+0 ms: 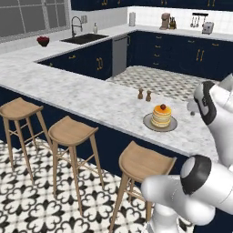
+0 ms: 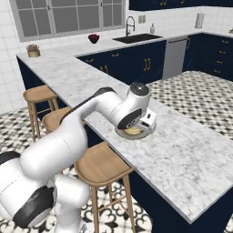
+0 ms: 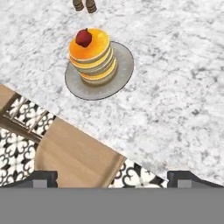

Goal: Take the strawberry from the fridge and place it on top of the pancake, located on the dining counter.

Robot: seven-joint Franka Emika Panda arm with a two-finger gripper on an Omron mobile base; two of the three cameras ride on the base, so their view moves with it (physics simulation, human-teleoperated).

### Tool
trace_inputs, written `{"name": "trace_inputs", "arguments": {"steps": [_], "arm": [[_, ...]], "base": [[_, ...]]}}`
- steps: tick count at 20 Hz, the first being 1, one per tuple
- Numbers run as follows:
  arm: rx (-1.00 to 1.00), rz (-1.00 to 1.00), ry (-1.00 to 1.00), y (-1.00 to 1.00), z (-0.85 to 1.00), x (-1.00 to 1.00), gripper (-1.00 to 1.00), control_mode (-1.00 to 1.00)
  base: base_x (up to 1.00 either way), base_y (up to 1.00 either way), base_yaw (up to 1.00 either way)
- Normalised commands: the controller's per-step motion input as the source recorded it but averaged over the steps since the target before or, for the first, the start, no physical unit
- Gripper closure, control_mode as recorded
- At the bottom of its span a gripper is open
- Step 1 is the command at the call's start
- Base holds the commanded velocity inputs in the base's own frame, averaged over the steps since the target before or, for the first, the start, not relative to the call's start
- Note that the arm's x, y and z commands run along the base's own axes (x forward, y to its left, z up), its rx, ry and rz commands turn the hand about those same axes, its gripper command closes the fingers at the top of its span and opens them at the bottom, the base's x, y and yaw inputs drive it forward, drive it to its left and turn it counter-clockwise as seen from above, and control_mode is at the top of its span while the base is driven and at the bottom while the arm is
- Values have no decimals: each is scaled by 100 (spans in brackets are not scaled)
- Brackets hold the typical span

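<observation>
Gripper (image 3: 112, 177) with dark fingers wide apart — holding nothing.
Small red strawberry (image 3: 83, 37) sits on golden-tan pancake stack (image 3: 92, 57), grey round plate (image 3: 119, 70) beneath, on white-grey marble dining counter (image 3: 175, 87).

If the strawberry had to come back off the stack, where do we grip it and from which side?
Judgement only: take the strawberry across its rounded red sides, coming straight down from above. It sits on top of the pancake, so its flanks are free while its base rests on the stack. The gripper is open and apart from it.
</observation>
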Motion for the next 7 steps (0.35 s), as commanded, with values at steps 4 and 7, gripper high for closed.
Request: {"name": "trace_inputs", "arguments": {"steps": [4,7], "arm": [[0,-4,-6,18,65,-77,-100,-100],[0,0,-1,74,12,-88,-100,-100]], "base": [[0,0,0],[0,0,0]]}}
